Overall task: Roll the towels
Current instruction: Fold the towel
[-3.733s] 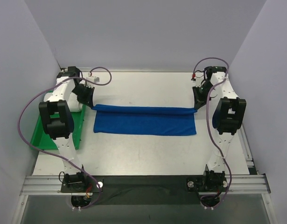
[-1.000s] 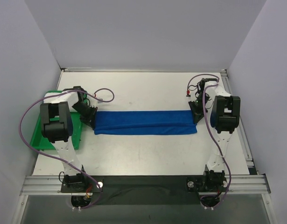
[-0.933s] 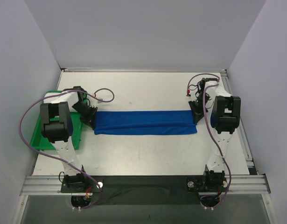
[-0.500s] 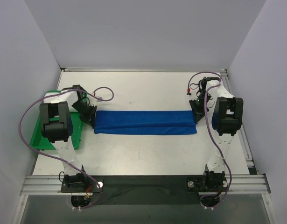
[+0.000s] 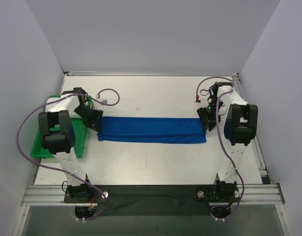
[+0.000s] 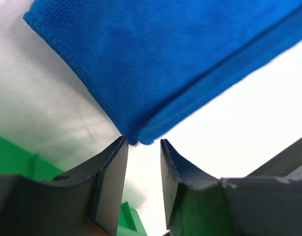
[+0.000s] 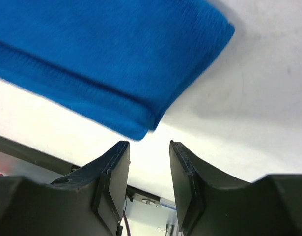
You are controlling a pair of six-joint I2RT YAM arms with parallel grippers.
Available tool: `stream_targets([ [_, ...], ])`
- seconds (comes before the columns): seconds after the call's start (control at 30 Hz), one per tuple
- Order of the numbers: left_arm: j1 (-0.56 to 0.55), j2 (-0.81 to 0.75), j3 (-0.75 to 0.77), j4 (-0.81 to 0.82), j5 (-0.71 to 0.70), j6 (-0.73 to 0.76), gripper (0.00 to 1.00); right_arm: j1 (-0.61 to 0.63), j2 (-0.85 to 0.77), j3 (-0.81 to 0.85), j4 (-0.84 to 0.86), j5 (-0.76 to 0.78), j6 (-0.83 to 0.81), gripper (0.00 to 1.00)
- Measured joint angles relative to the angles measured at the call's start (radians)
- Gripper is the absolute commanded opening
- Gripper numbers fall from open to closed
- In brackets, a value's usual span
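The blue towel (image 5: 151, 129) lies as a long folded strip on the counter (image 5: 151, 162), each end just off the tips of the left end effector (image 5: 95, 123) and right end effector (image 5: 204, 120), both parted and gripping nothing. Left of the towel, the green tray (image 5: 40, 147) sits half hidden under the left arm (image 5: 55, 130), contents unclear

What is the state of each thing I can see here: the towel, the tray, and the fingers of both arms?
blue towel: folded into a long narrow strip, flat on the table, not yet rolled.
left fingers: open, empty, just off the strip's left end.
right fingers: open, empty, just off the strip's right end.
green tray: flat at the table's left edge, partly hidden.
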State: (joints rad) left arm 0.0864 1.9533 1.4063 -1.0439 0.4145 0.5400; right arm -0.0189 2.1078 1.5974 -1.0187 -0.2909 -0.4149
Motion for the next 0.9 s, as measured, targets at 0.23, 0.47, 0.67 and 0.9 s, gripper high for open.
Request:
stream_targets([
  [0.23, -0.005, -0.07, 0.061, -0.039, 0.086, 0.03, 0.44, 0.01, -0.068, 0.108, -0.044, -0.07, 0.01, 0.23],
  [0.47, -0.092, -0.05, 0.09, -0.032, 0.116, 0.013, 0.4, 0.095, 0.011, 0.191, -0.018, -0.105, 0.099, 0.13],
  [0.67, -0.17, -0.025, 0.072, 0.005, 0.118, -0.013, 0.38, 0.159, 0.097, 0.179, 0.018, -0.094, 0.135, 0.1],
  [0.9, -0.2, -0.024, -0.005, 0.038, 0.116, -0.034, 0.37, 0.187, 0.099, 0.064, 0.058, -0.064, 0.138, 0.11],
])
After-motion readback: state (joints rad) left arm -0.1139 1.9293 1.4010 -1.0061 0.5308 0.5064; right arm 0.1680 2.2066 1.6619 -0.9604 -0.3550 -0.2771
